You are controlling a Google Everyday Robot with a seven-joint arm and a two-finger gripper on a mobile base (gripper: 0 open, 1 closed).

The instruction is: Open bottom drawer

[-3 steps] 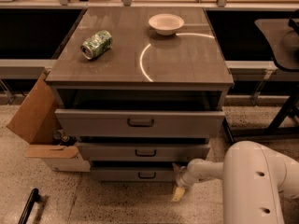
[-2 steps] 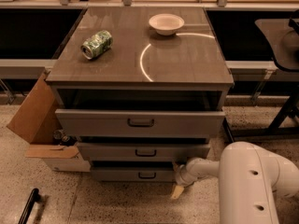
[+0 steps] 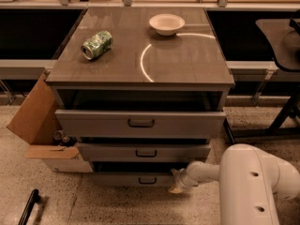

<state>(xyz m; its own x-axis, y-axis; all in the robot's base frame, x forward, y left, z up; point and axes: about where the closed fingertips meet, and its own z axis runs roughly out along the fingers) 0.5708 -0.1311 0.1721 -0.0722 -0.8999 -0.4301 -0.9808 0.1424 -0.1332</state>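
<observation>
The grey cabinet has three drawers. The bottom drawer is the lowest, a slim grey front with a small dark loop handle. My gripper is at the end of the white arm, low down against the right part of the bottom drawer's front, to the right of its handle. The middle drawer and the tall top drawer both stand a little way out.
A crushed green can and a white bowl sit on the cabinet top. An open cardboard box stands on the floor at the cabinet's left. A dark table leg is on the right. A black bar lies at lower left.
My gripper and arm have shifted slightly left and down along the bottom drawer's front. The bottom drawer has come out a little.
</observation>
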